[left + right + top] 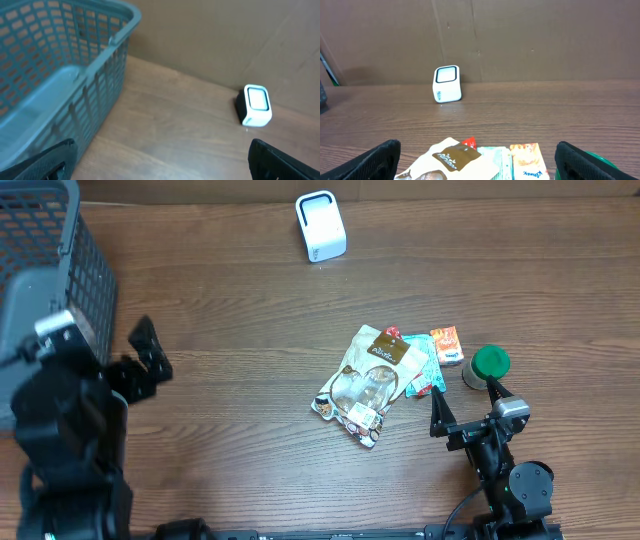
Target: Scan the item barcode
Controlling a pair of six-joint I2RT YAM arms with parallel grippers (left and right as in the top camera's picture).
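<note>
From where I stand, the pouch [368, 380] lies flat on the wooden table [230, 310], right of the middle and nearer the near edge than the far one. It is white and partly clear, with a brown band at one end. That band carries pale script lettering, but I cannot make out the words in the overhead view or the right wrist view. Its long axis runs roughly from the near edge to the far edge, leaning a little right, with the brown end pointing toward the far edge. A small printed sticker sits near its lower end, too small to read. Overlapping its right side is a teal packet [425, 362], and just beyond that lies an orange carton [447, 345] whose blue printed word is too blurred to read. A green-lidded tub [489, 364] stands just right of the carton. The white scanner [320, 225], its dark-framed window tilted upward, sits by the far edge near the middle, well apart from the pouch. A grey-blue mesh basket [60, 240] fills the far left corner. The left gripper [148, 360] hangs beside the basket with its jaws spread wide and nothing between them. The right gripper [466, 402] is near the right end of the near edge, just short of the tub, also spread wide and holding nothing.
</note>
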